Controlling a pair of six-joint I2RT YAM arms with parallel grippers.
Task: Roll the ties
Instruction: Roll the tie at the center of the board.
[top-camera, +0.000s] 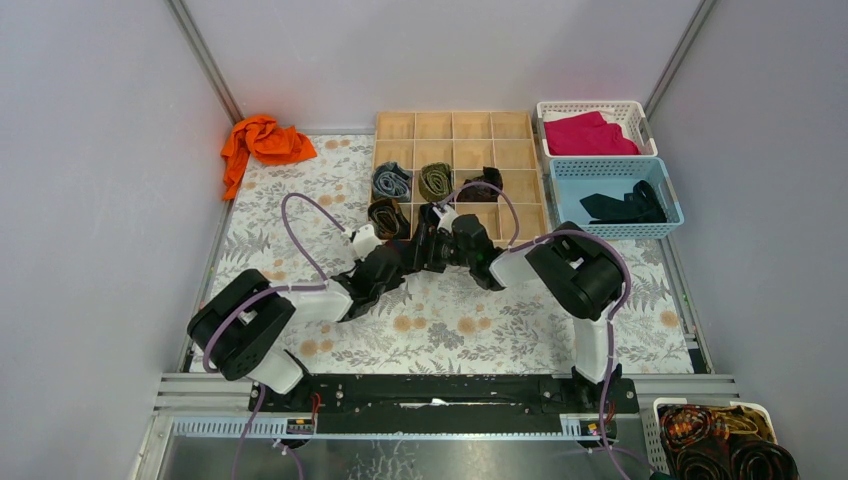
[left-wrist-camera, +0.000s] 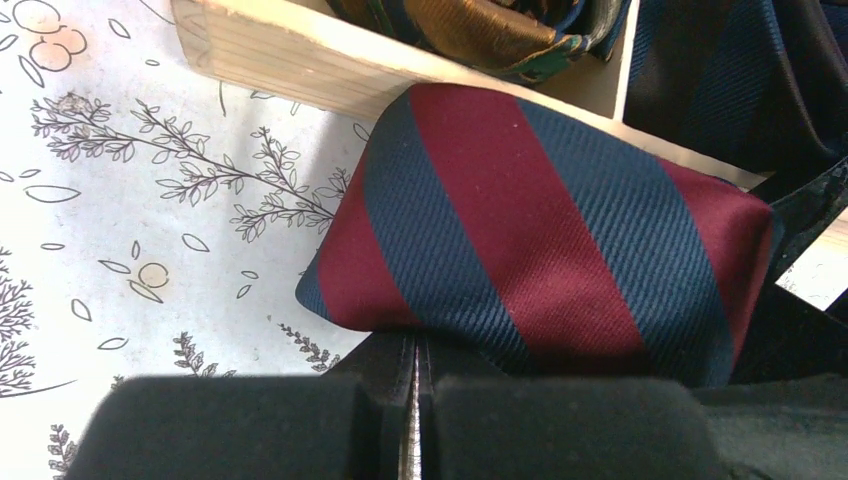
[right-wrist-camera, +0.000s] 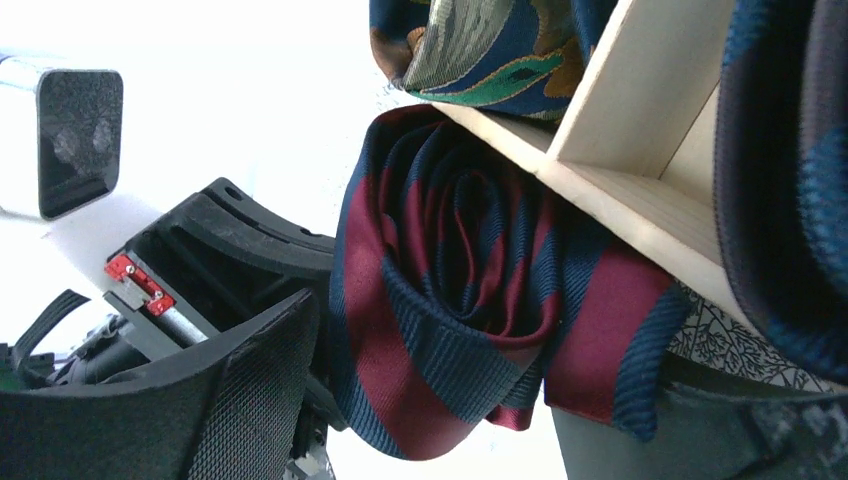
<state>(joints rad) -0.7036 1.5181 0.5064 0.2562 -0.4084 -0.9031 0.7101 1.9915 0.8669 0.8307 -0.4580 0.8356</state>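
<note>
A navy tie with red diagonal stripes (right-wrist-camera: 450, 300) is coiled into a roll that rests against the front wall of the wooden organizer (right-wrist-camera: 620, 120). My right gripper (right-wrist-camera: 450, 380) is open around the roll, its mesh pad (right-wrist-camera: 220, 400) close on one side and the other finger against the loose flap. My left gripper (left-wrist-camera: 415, 400) is shut just beneath the same roll (left-wrist-camera: 540, 220), and its tips are hidden under the fabric. From above, both grippers (top-camera: 430, 240) (top-camera: 452, 228) meet at the organizer (top-camera: 510, 125). Grey-blue (top-camera: 392, 181), olive (top-camera: 435, 180), black (top-camera: 483, 185) and brown (top-camera: 385, 217) rolled ties sit in its compartments.
An orange cloth (top-camera: 262, 140) lies at the back left of the floral mat (top-camera: 450, 320). At the right, a white basket (top-camera: 590, 104) holds a magenta cloth and a blue basket (top-camera: 615, 163) holds dark ties. Another basket (top-camera: 715, 408) sits at the near right.
</note>
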